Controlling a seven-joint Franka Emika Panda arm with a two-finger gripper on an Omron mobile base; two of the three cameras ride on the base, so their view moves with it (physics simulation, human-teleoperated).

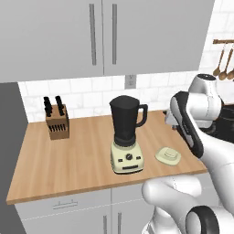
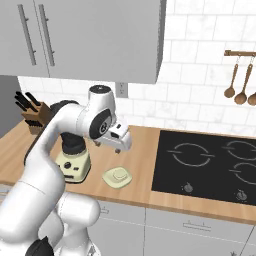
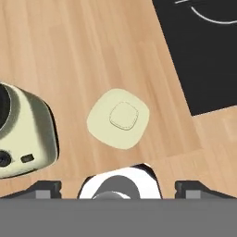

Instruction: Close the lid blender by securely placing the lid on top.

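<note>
Lid (image 3: 118,118) lay flat on the table (image 1: 77,160) near its front edge, between the blender (image 1: 126,135) and the cooktop (image 2: 210,167), apart from both. Tool (image 3: 118,187) hung above it, released, fingers (image 3: 46,189) spread wide, holding nothing. Lid looked light, rigid and smooth, probably slippery; the raised centre knob seemed the best place to pinch. Jar was open on top. In the right base view the arm hid most of the jar; fingertips were cut off in the hand view.
</note>
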